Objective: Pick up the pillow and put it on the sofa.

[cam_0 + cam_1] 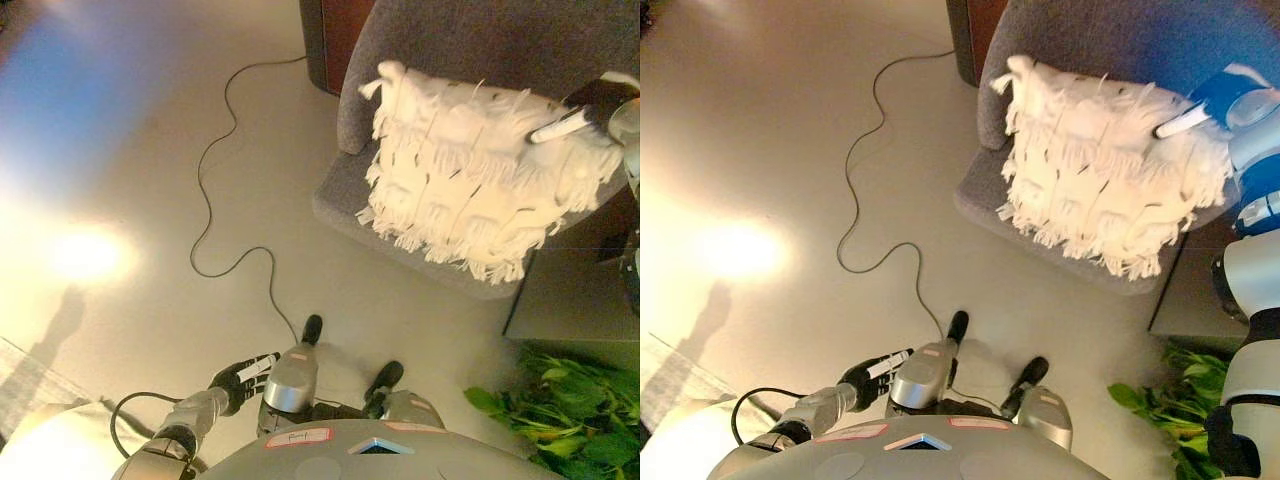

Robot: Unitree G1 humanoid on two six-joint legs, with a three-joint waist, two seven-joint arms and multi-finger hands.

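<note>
On the grey sofa (440, 60) seat, the pillow (480, 175) leans against the backrest, its lower fringe lying short of the front edge. It is white and square, covered in rows of shaggy tassels. It looks light and soft, likely to sag and crush under a grip, so a hold at a corner or an edge should serve best. The right hand (580, 115) rests at its upper right corner; its fingers (555, 128) touch the fringe, but whether they clamp it I cannot tell. The left hand (242, 377) hangs low over the floor (120, 180), fingers spread open, holding nothing. A green plant (565, 410) stands beside the sofa.
</note>
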